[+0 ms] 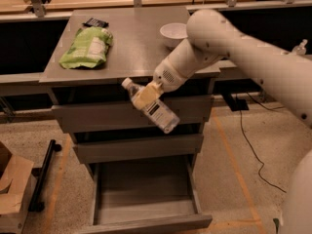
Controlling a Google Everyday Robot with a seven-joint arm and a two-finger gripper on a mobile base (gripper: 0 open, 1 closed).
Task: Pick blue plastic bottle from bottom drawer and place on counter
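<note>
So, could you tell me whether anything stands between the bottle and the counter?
Nothing visible does. The gripper holds the bottle just below the counter's front edge, and the counter above it is bare, between the green bag and the bowl.

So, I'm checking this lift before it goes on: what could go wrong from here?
The tool grips the blue plastic bottle near its capped end, tilted, with most of the body hanging below; it may pivot or slip and fall toward the open bottom drawer.
The bottle sits just below the counter edge, so its cap might catch there on the way up.
The white bowl stands close beside the arm and could get knocked.
</note>
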